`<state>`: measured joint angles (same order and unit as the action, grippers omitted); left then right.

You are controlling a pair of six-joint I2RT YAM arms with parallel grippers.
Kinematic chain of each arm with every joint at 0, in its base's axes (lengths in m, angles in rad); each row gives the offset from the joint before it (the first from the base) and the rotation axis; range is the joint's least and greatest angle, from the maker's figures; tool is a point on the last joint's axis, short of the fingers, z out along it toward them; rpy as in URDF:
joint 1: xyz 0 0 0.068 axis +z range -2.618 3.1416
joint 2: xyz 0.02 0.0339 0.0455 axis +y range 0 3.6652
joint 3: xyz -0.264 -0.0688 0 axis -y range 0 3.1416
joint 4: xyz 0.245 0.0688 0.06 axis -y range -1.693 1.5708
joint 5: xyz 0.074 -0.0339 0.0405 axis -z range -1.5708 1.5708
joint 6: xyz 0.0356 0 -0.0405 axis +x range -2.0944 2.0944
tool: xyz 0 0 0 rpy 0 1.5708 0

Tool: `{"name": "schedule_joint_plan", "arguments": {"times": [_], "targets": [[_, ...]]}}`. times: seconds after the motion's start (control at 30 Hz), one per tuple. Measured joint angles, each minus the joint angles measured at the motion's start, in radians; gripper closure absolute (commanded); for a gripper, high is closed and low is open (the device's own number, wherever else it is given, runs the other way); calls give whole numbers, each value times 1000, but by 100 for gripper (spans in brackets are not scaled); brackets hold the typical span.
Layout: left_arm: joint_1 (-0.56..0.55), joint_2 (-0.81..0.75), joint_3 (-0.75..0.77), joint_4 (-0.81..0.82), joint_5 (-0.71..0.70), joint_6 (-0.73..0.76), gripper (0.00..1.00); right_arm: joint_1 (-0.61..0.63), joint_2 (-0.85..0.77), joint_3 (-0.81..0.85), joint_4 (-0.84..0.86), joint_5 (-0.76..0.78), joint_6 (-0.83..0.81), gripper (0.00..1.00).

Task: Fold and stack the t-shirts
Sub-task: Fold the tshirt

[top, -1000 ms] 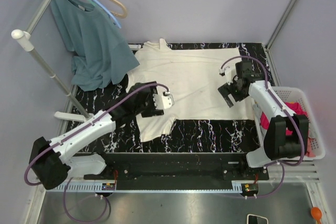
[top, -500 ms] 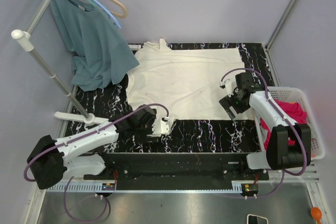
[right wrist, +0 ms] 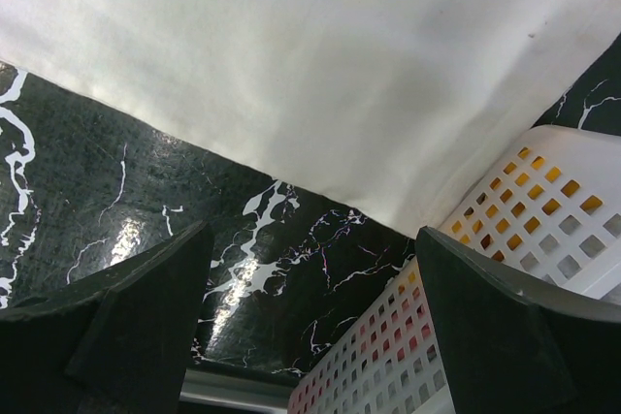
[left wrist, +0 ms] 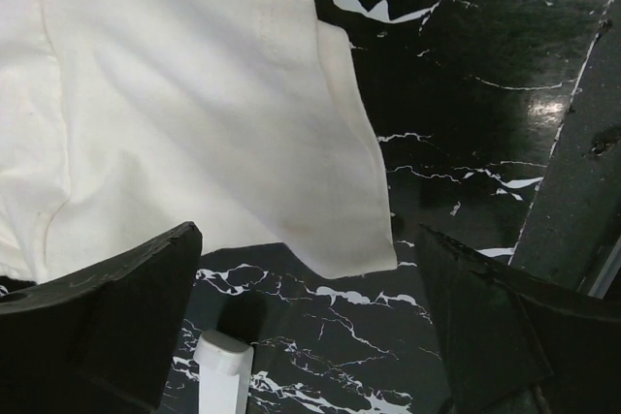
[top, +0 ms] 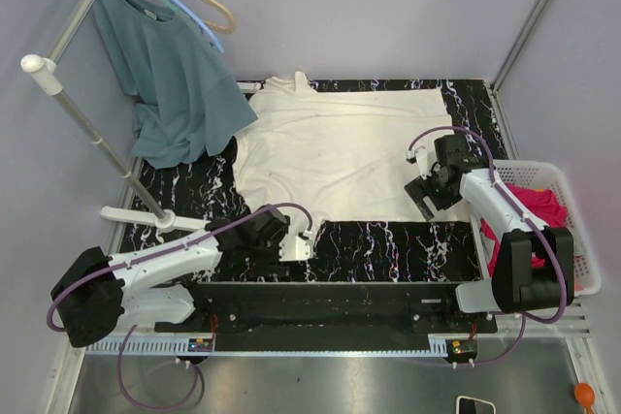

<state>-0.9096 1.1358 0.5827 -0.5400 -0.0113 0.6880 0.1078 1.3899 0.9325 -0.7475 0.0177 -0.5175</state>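
Top external view first: the cream t-shirt point(top: 340, 147) lies spread flat across the far half of the black marble table point(top: 388, 244), its collar end toward the left and one sleeve poking off the far edge. The left gripper point(top: 301, 238) sits low at the shirt's near-left corner, arm stretched along the near edge. Over on the other side, the right gripper point(top: 427, 189) hangs at the shirt's right edge, close to the near-right corner. The pink t-shirt point(top: 545, 203) is bunched up in the white basket point(top: 580, 264), just off the table's right side. A teal shirt point(top: 170, 75) droops from hangers on the rack point(top: 73, 109) at far left. Down on the left wrist view, the left claw's black fingers point(left wrist: 116, 317) stand wide apart with nothing clamped; the cream cloth's point(left wrist: 194, 113) corner lies on the marble between them. Whether the tips touch the table, I can't tell. Right wrist view now: that claw's fingers point(right wrist: 136, 307) are also spread wide and hold nothing. The cream hem point(right wrist: 340, 65) runs across above them, and the basket wall point(right wrist: 485, 269) is just beside the shirt's corner.
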Motion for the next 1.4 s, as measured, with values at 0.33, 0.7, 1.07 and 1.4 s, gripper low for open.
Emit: {"name": "schedule_joint_plan", "arguments": {"times": [0.33, 0.7, 1.07, 1.4], "targets": [[0, -2, -42, 4, -4, 24, 21, 0, -1, -24, 3, 2, 2, 5], [0, 8, -56, 10, 0, 37, 65, 1, -2, -45, 28, 52, -9, 5], [0, 34, -62, 30, 10, 26, 100, 11, -18, -99, 72, 96, -77, 5], [38, -57, -144, 96, -87, 55, 100, 18, 1, -94, 79, 135, -134, 5]]}}
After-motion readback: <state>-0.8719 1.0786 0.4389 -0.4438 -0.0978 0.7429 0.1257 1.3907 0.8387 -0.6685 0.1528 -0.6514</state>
